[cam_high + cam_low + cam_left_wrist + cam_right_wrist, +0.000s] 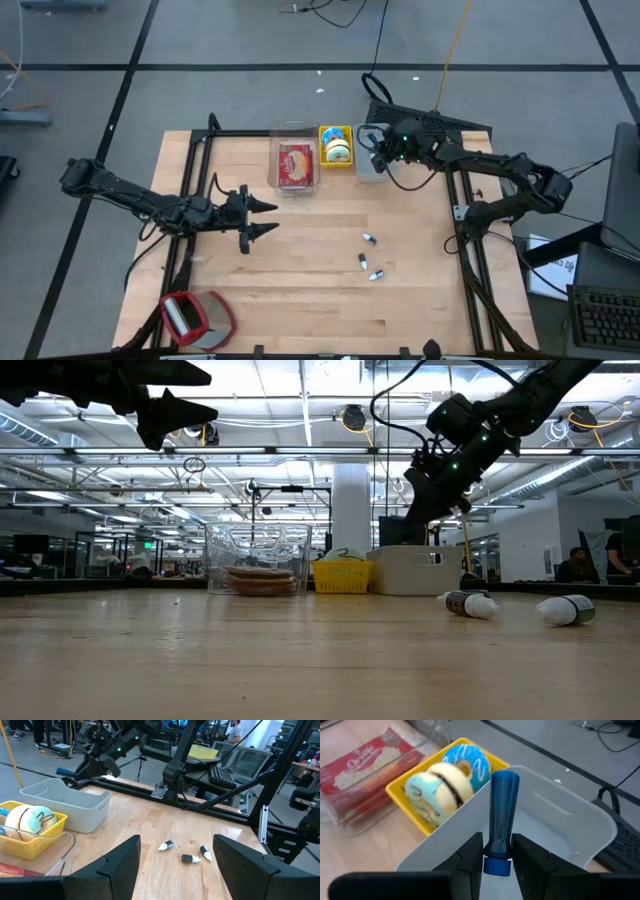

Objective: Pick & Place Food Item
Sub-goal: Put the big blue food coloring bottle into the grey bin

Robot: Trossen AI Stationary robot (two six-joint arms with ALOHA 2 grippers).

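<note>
Half-hidden blue tube (500,820) between pincer fingers (470,855)

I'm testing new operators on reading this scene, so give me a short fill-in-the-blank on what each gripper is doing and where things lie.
1. The right gripper is shut on a ____ tube above the white bin.
2. The left gripper hangs above the table with its jaws ____.
3. The doughnuts sit in the ____ basket.
4. ____ small bottles lie loose on the wooden table.

Missing words: blue; open; yellow; Three
</note>
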